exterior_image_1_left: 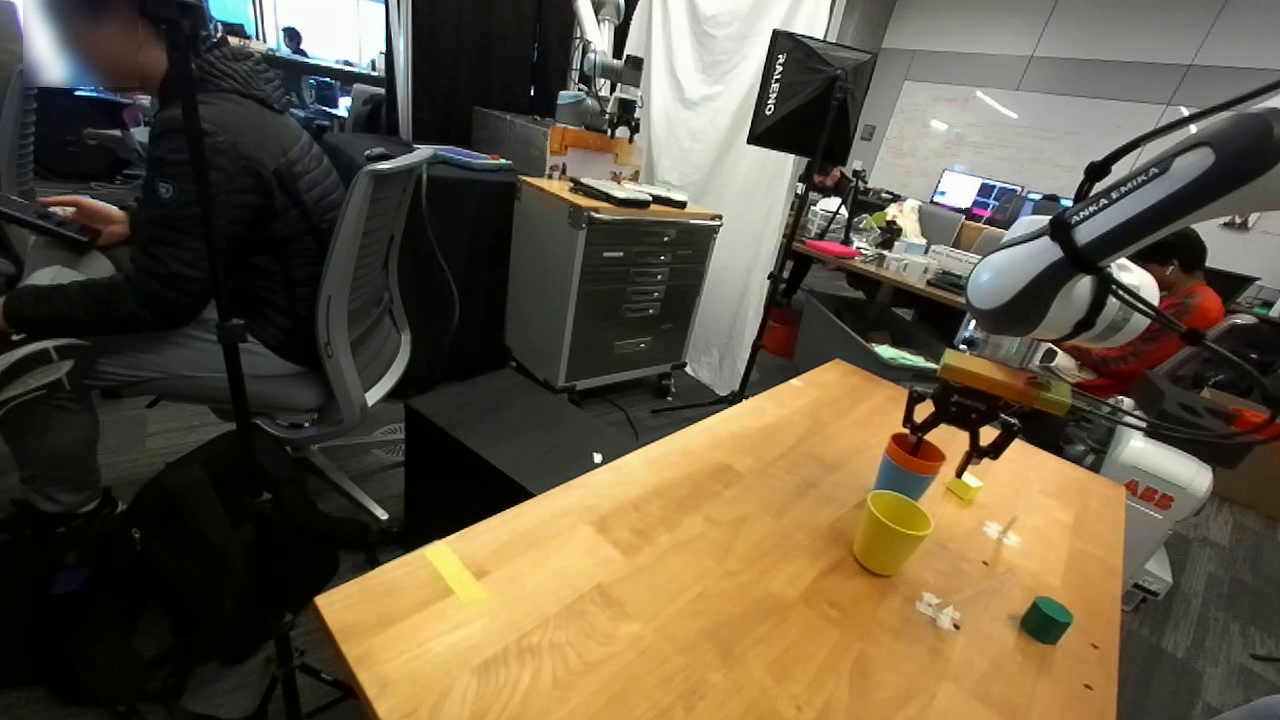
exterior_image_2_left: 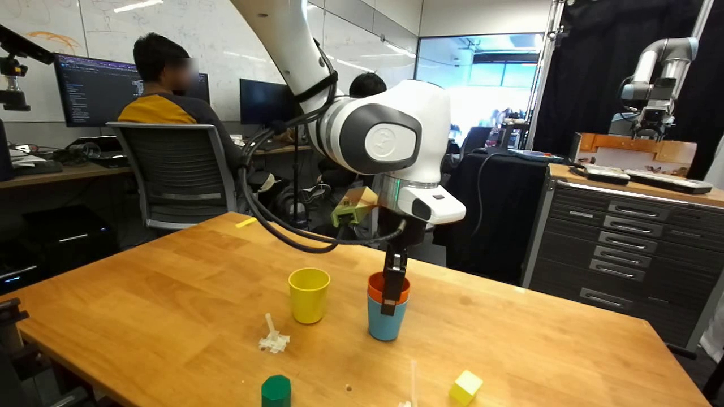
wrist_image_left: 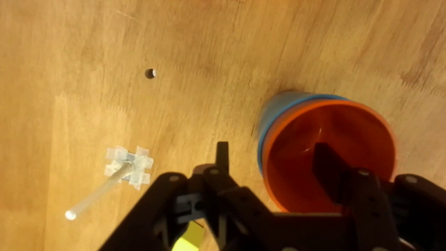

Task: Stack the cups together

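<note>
- Lettering: "RALENO" in white on a black softbox (exterior_image_1_left: 800, 95); red "ABB" on a white robot base (exterior_image_1_left: 1150, 520) beyond the table (exterior_image_1_left: 680, 560); "ANKA EMIKA" on the arm (exterior_image_1_left: 1120, 215), its start hidden at a black strap (exterior_image_1_left: 1065, 235).
- Marks on the whiteboard (exterior_image_2_left: 226, 34) and text on a monitor (exterior_image_2_left: 93, 90) are too faint or small to read; the face of a seated person (exterior_image_1_left: 250, 200) is blurred.
- An orange cup (exterior_image_2_left: 374, 288) sits inside a blue cup (exterior_image_2_left: 380, 325) on the table, seen in both exterior views; a yellow cup (exterior_image_2_left: 308, 299) stands upright near them, apart.
- The gripper (wrist_image_left: 271, 144) stands fairly wide, straddling the orange cup's wall: one finger over or in the cup, the other outside. Whether either touches it cannot be told.
- In the wrist view, the gripper covers part of the orange cup, and the orange cup hides most of the blue cup; a yellow block (wrist_image_left: 190, 237) shows only partly at the bottom edge.
- In an exterior view, a green block (exterior_image_2_left: 276, 393) is cut off by the bottom edge.
</note>
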